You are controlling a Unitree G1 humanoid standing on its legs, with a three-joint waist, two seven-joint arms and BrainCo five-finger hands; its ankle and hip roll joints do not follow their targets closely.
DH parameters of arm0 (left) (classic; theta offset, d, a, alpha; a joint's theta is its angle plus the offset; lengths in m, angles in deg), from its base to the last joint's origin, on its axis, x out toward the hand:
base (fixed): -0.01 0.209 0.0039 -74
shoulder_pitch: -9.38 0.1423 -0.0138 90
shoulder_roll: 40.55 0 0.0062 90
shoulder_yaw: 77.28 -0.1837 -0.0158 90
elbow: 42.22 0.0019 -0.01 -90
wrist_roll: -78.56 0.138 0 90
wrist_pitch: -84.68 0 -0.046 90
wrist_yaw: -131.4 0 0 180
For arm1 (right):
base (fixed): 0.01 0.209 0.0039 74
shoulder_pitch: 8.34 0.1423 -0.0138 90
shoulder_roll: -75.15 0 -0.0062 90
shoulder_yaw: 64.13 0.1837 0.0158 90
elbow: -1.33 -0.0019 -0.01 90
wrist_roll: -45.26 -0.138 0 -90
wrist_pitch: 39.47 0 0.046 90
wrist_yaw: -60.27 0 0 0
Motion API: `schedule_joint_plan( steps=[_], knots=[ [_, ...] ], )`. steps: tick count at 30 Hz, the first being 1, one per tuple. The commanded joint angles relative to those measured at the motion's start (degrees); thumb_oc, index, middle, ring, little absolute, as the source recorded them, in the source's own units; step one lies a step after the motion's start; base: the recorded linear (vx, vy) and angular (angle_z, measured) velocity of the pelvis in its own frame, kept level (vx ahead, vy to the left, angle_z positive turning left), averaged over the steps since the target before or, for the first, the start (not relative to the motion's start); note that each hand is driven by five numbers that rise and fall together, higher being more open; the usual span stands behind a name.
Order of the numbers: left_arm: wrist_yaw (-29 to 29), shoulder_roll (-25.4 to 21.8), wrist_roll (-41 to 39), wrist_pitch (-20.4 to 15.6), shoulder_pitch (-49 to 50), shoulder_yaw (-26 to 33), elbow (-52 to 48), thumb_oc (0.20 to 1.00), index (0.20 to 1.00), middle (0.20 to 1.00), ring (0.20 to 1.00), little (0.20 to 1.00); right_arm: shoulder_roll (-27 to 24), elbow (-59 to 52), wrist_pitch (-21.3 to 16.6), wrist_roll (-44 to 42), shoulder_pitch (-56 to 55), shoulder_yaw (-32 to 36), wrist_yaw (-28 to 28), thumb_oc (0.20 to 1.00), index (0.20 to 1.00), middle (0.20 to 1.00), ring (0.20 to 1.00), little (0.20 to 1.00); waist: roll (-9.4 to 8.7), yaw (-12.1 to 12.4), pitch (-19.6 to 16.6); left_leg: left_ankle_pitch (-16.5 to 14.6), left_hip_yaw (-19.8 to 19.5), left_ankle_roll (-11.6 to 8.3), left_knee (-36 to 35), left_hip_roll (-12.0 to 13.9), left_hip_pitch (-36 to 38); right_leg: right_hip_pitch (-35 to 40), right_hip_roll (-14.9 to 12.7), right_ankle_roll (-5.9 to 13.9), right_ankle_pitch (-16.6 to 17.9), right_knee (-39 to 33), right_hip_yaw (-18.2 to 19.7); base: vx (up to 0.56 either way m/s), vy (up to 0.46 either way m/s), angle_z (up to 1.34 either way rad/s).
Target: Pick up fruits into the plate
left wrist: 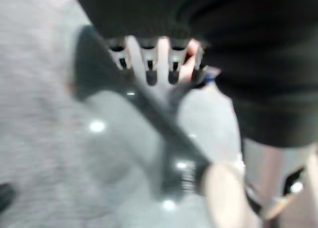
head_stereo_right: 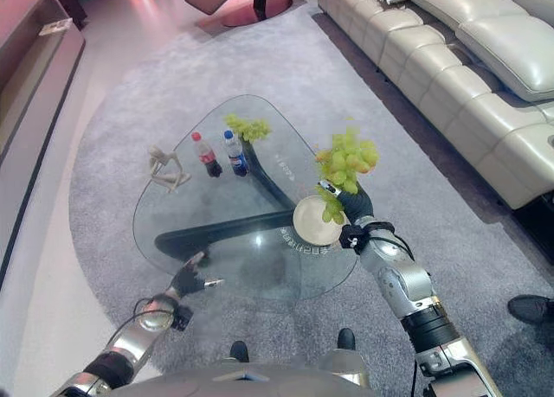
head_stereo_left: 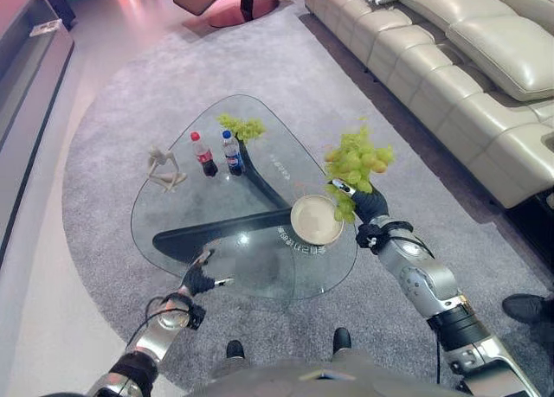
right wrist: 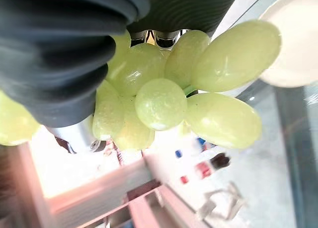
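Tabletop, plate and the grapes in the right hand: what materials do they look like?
Tabletop: clear glass, glossy; the dark base and carpet show through it and lamps glint on it.
Plate: cream and matte, probably ceramic or plastic; the look leaves it open.
Grapes, held in the right hand: smooth, waxy, translucent green skins in the right wrist view; real or plastic, I cannot tell.
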Motion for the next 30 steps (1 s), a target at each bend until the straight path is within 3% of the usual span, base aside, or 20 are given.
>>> schedule_joint_plan(
  steps=[1,7,14,22,26,30],
  knots=[
    [-4.14,-0.62,2.04,-3.57,-5.20,2.56,5.46,1.000,1.000,1.000,1.000,1.000,0.18,0.15,-5.85,4.08,6.54,2.90,-1.33,0.200,0.200,0.200,0.200,0.200,-2.01,0.20,3.04,-7.46,-1.06,2.79,3.62,-2.86,-2.60,-0.27,0.60,-0.30,-7.57,5.67,-2.36,-0.18,-0.025,0.04],
    [-7.16,0.53,2.96,-1.71,-8.42,3.39,10.36,1.000,1.000,1.000,1.000,1.000,-1.39,14.93,-4.55,9.34,13.31,2.41,-7.67,0.200,0.200,0.200,0.200,0.200,-2.89,2.66,7.97,-6.28,-3.49,2.79,3.38,-3.52,-7.16,-3.60,0.93,-1.05,-7.43,6.35,-3.21,-0.16,-0.061,0.13],
    [-7.10,-0.02,3.48,-2.14,-7.55,3.84,12.70,1.000,1.000,1.000,1.000,1.000,-3.40,26.88,-3.47,9.94,16.74,2.61,-10.53,0.200,0.200,0.200,0.200,0.200,-2.67,5.42,10.69,-5.58,-5.84,2.88,2.25,-4.38,-9.11,-4.85,0.85,-1.43,-7.29,6.55,-5.07,-0.02,-0.053,0.16],
    [-4.87,-0.85,3.64,-2.80,-8.70,1.87,13.11,1.000,1.000,1.000,1.000,1.000,-8.34,37.66,-3.67,15.14,23.59,3.29,-8.28,0.200,0.200,0.200,0.200,0.200,0.05,7.04,15.69,-5.25,-7.95,3.07,5.90,-6.27,-14.75,-9.49,1.01,-2.71,-8.39,10.61,-5.02,-0.05,0.029,0.09],
    [-5.78,-1.84,2.26,-2.94,-10.62,-0.23,12.78,1.000,1.000,1.000,1.000,1.000,-12.82,43.66,-4.61,18.46,29.69,2.73,-8.27,0.200,0.200,0.200,0.200,0.200,1.61,8.16,20.42,-5.17,-9.03,3.81,10.03,-8.17,-20.84,-15.35,0.82,-2.95,-8.35,14.04,-4.94,-0.07,-0.023,0.16],
    [-7.14,-1.98,1.30,-3.70,-9.72,-1.07,11.49,1.000,1.000,1.000,1.000,1.000,-15.89,46.13,-4.84,20.46,33.47,0.87,-9.16,0.200,0.200,0.200,0.200,0.200,2.91,8.88,20.42,-4.43,-9.69,4.25,11.21,-9.33,-26.17,-21.34,0.91,-3.11,-8.20,16.16,-5.45,-0.03,0.013,0.11]
  ],
)
